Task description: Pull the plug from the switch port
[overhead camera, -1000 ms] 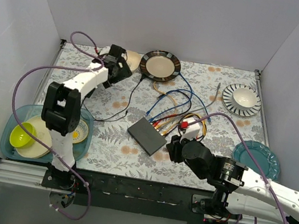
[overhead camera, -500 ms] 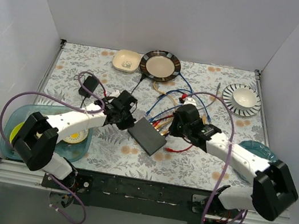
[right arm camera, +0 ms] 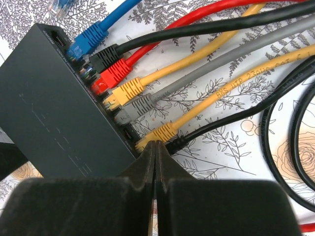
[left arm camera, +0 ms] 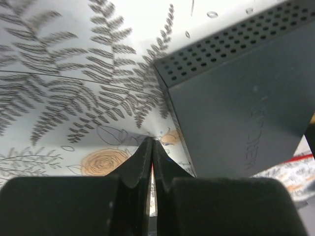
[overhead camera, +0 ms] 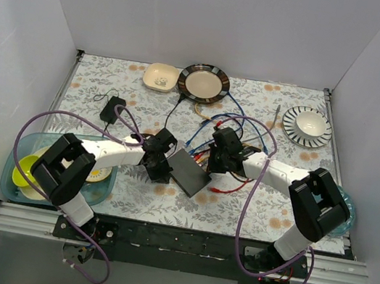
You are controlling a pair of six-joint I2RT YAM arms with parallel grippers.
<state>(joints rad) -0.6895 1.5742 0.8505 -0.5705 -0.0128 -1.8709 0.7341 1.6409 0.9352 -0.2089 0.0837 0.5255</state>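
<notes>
The switch [overhead camera: 188, 173] is a flat dark grey box lying aslant in the middle of the flowered tablecloth. Several plugs sit in its sockets: blue [right arm camera: 86, 42], black [right arm camera: 106, 56], red [right arm camera: 110, 76], yellow [right arm camera: 125, 91], grey [right arm camera: 140, 104] and a second yellow plug [right arm camera: 160, 133]. My right gripper [right arm camera: 156, 144] is shut and empty, its tips just in front of that second yellow plug, at the switch's [right arm camera: 54, 108] socket edge. My left gripper [left arm camera: 150, 142] is shut and empty, low over the cloth beside the switch's [left arm camera: 236, 113] plain side. From above, the left gripper [overhead camera: 158, 169] and right gripper [overhead camera: 218, 160] flank the switch.
Coloured cables [overhead camera: 232, 131] fan out behind the switch, and a loose red cable [overhead camera: 230, 188] lies at its right. A black adapter [overhead camera: 112, 108] sits at the left. A beige bowl [overhead camera: 161, 76], a dark-rimmed plate [overhead camera: 203, 82], a striped plate [overhead camera: 308, 126] and a teal tray [overhead camera: 17, 156] ring the cloth.
The left arm has swung from the back left down to the switch's left side. The right gripper has moved down to the socket edge. Both grippers have shut.
</notes>
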